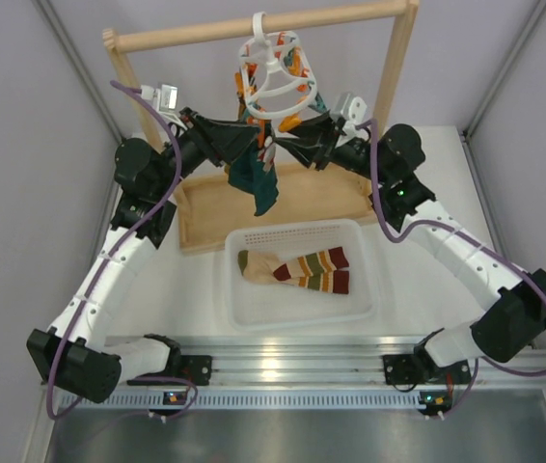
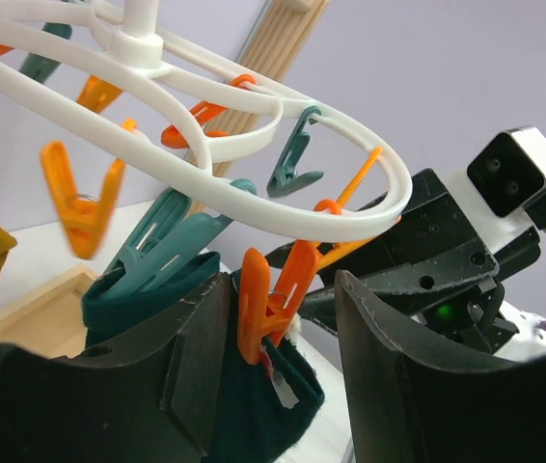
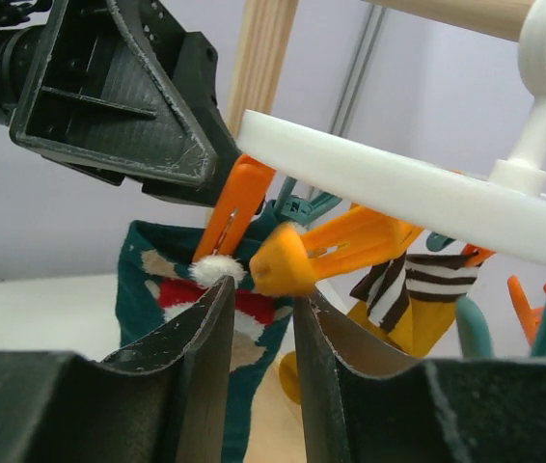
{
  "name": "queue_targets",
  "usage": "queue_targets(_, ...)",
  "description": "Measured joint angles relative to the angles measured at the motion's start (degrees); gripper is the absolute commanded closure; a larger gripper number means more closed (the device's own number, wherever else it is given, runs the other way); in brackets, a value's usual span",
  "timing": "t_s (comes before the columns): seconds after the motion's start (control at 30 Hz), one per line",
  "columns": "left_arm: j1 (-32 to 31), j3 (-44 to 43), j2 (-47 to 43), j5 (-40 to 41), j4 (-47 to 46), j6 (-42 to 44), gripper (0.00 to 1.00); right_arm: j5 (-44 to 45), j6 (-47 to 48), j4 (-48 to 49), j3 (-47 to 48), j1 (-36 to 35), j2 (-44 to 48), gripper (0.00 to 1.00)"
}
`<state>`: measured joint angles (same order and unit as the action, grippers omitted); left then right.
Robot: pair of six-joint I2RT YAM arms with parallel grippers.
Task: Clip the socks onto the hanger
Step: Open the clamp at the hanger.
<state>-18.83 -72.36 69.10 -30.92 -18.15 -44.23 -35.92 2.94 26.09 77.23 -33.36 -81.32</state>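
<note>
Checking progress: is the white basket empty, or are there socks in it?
Not empty: the striped socks lie in the white basket; a teal sock hangs under the hanger.

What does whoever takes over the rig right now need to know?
Left gripper: open, straddling an orange clip and the teal sock top.
Right gripper: pinched on the next clip, also orange.
Hanger is on the rail; the teal sock hangs from a teal clip.
Striped socks lie in the basket.
Done: teal sock up on at least one clip.
Left: probably the orange clip on teal, then both striped socks.
</note>
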Motion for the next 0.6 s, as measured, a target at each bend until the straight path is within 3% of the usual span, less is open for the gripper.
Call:
queue_targets(0.2, -0.04, 0.0, 0.04, 0.39, -0.04, -0.11, 0.48, 0.04, 2.29, -0.48, 0.0, -1.53, 0.0, 0.7)
queue_targets(0.33, -0.04, -0.09, 0.5, 0.9, 0.02, 0.52, 0.51, 0.42, 2.64, -1.97, 0.0, -1.79, 0.15, 0.58)
queue_targets(0.6, -0.02, -0.61, 1.66, 2.97, 2.32, 2.84, 0.52, 4.59, 0.07, -5.66, -0.83, -0.52, 2.97, 0.54)
